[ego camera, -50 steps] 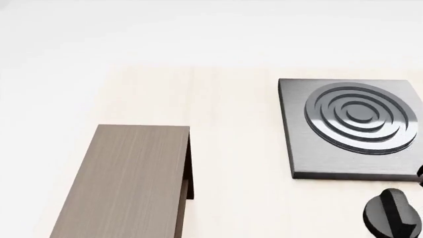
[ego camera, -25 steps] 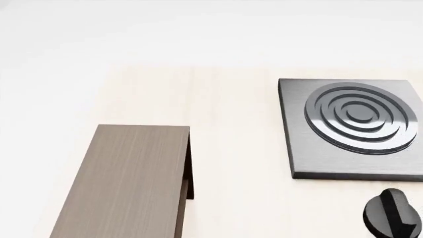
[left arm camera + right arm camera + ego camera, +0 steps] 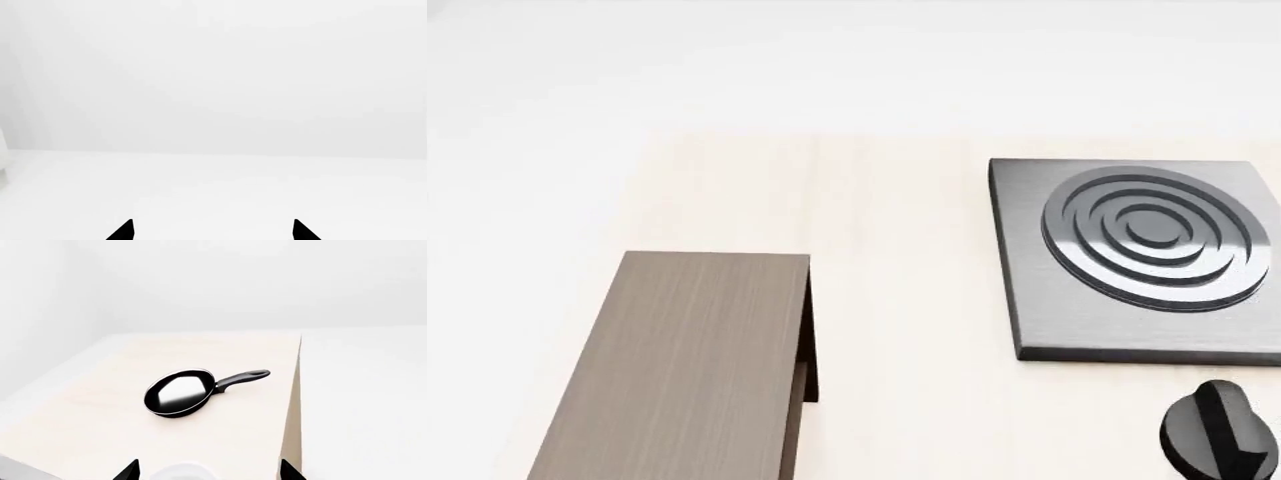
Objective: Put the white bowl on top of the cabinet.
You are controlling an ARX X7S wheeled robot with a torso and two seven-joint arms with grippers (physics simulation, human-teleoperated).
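A pale wooden worktop (image 3: 894,250) against plain white surroundings carries the cabinet (image 3: 681,370) at lower left of the head view and a stove plate (image 3: 1134,260) at right. In the right wrist view the white bowl (image 3: 181,471) peeks in at the bottom edge between the spread tips of the right tool (image 3: 208,471), with a frying pan (image 3: 180,392) mid-frame. The left tool (image 3: 212,231) points at blank white, its tips wide apart.

Through the right wrist camera I see my right gripper (image 3: 208,472) only as two dark fingertips (image 3: 129,471) set wide apart over a pale wooden countertop (image 3: 87,425). Between them, just under the gripper, shows the rounded rim of the white bowl (image 3: 181,471), mostly cut off by the frame. Well ahead of the gripper lies a black frying pan (image 3: 179,392), its handle angled away toward the counter's far edge.
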